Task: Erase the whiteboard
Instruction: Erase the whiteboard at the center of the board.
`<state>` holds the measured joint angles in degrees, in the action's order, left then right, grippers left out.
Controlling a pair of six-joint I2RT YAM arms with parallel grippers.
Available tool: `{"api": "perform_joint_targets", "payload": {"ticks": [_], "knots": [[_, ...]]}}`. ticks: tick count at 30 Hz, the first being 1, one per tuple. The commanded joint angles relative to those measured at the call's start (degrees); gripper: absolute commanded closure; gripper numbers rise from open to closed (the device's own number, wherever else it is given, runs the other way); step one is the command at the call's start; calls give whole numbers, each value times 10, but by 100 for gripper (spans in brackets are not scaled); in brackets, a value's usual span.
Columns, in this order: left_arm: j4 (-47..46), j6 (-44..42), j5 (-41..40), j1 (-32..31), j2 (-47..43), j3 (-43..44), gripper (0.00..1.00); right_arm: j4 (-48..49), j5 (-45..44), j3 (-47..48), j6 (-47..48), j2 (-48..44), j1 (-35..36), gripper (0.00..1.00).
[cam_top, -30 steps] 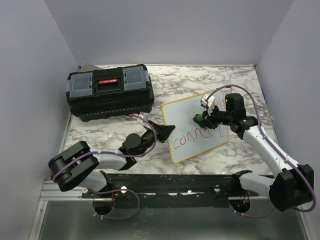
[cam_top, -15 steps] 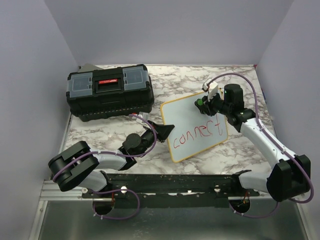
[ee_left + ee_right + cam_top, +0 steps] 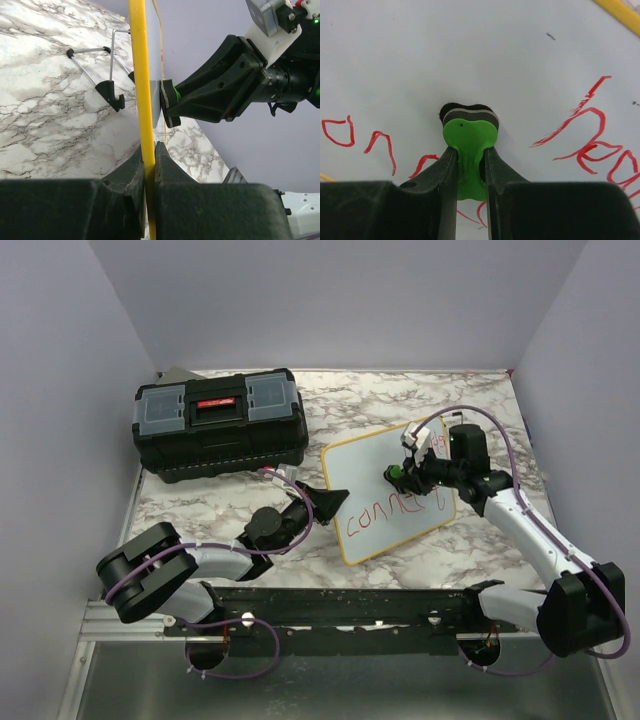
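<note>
On the marble surface [image 3: 450, 400], the left end effector [image 3: 148, 155] pinched the whiteboard [image 3: 370, 465] frame; the right end effector [image 3: 469, 160] clamped a green eraser [image 3: 469, 131] against it.

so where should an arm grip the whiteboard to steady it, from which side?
The thin yellow frame on the whiteboard's left edge, edge-on from the left, one finger front, one behind. The board stands propped on wire legs; this keeps the written face free for the right gripper's eraser.

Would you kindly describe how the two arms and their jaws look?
The left arm and right arm have white shells with black joints; a purple cable loops along each. Their jaws are matte black and blocky.
</note>
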<state>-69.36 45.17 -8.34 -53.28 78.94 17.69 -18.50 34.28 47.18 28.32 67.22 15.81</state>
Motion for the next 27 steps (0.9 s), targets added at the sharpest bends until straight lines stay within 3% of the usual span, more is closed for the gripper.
{"api": "perform_joint_targets", "payload": {"ticks": [1,7,12,16,20,23,27], "knots": [[-16,-50,72,-14,-10,3,100,86,-87,27,-73,32,4,99],[-15,-52,69,-13,-16,-3,100,95,-153,81,-95,72,4,99],[-24,-50,68,-14,-17,-7,100,76,-165,56,-77,63,3,99],[-25,-52,66,-14,-20,-11,100,22,-133,18,-23,32,4,99],[-39,-49,66,-14,-12,-15,100,-24,-17,-24,46,-12,4,99],[-50,-44,68,-14,-3,-15,100,2,9,-33,30,-19,4,99],[-52,-41,68,-14,-1,-15,100,81,-65,2,-40,14,4,99]]}}
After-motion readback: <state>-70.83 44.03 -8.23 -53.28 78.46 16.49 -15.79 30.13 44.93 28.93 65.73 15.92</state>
